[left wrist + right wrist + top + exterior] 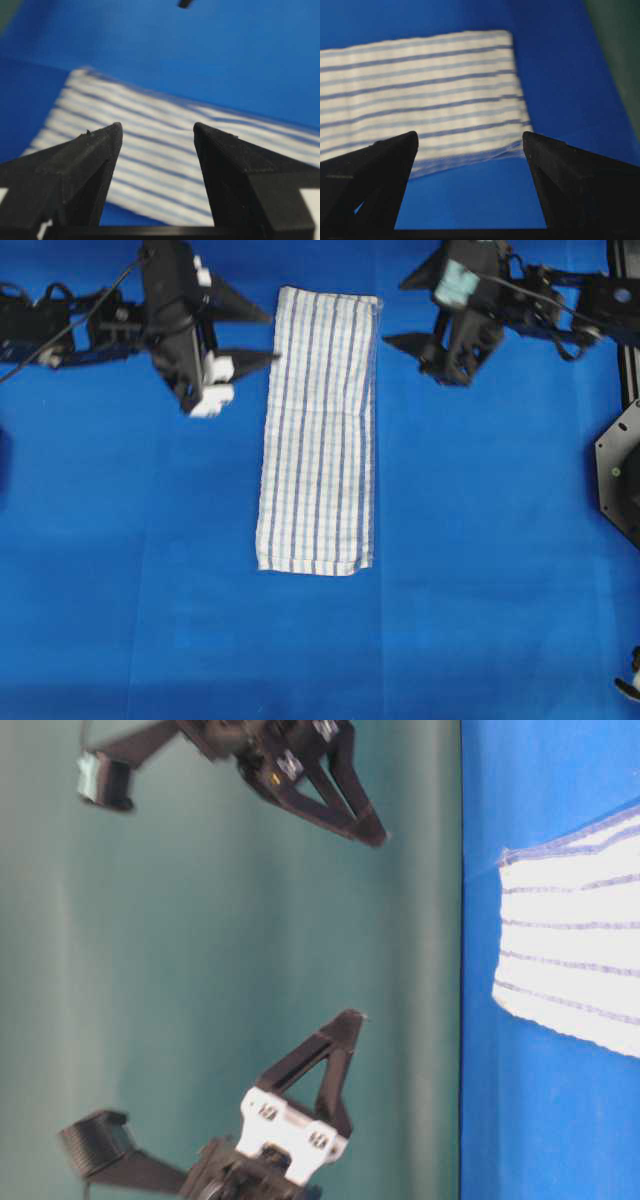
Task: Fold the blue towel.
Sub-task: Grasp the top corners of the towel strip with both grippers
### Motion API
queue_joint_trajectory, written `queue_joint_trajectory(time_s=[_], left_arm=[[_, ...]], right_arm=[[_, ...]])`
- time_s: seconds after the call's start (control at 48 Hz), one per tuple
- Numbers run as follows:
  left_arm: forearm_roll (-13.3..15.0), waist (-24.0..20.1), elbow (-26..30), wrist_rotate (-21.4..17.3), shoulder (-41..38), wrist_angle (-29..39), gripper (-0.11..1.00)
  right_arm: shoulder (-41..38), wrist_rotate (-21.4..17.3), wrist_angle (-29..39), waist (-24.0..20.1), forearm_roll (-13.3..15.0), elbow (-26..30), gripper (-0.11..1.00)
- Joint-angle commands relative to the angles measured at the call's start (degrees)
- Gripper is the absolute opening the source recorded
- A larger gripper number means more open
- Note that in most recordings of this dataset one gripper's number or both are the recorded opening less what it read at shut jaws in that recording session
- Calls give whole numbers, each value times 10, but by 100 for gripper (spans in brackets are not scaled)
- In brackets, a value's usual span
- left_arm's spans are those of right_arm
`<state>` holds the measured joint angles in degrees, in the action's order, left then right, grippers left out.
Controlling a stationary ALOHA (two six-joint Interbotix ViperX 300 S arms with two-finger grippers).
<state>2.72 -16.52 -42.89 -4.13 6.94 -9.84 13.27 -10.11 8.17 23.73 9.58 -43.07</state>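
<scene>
Table-level view: blue towel (575, 950) partly cropped.

Both arms are black with thin cables; pointed triangular black fingers (245, 308) sit on white mounts on the left arm and black mounts on the right.

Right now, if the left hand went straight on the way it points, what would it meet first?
The blue towel. The left hand is open and aims at the towel's long edge near its far end; it is well above the table covering.
</scene>
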Motion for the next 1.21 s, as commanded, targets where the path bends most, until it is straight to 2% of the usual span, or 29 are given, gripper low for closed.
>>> queue_joint_trajectory(time_s=[0.0, 0.146, 0.459, 0.772, 0.98, 1.126, 1.189], left_arm=[[-2, -24, 21, -16, -15, -6, 54], [-2, -64, 44, -39, -74, -20, 54], [-2, -116, 84, -50, -199, -91, 54], [-1, -120, 113, -49, -283, -112, 54], [0, -121, 122, -49, -308, -117, 54], [0, -121, 122, -49, -310, -118, 51], [2, -120, 121, -47, -309, -117, 47]], right_arm=[[-28, -1, -22, 18, 1, 24, 91], [-95, -1, -51, 44, 1, 44, 91], [-176, -1, -99, 69, -4, 55, 91], [-221, -2, -121, 76, -5, 54, 91], [-240, -2, -131, 83, -6, 52, 89], [-250, -2, -133, 83, -5, 51, 83], [-251, -1, -133, 83, -4, 51, 74]])
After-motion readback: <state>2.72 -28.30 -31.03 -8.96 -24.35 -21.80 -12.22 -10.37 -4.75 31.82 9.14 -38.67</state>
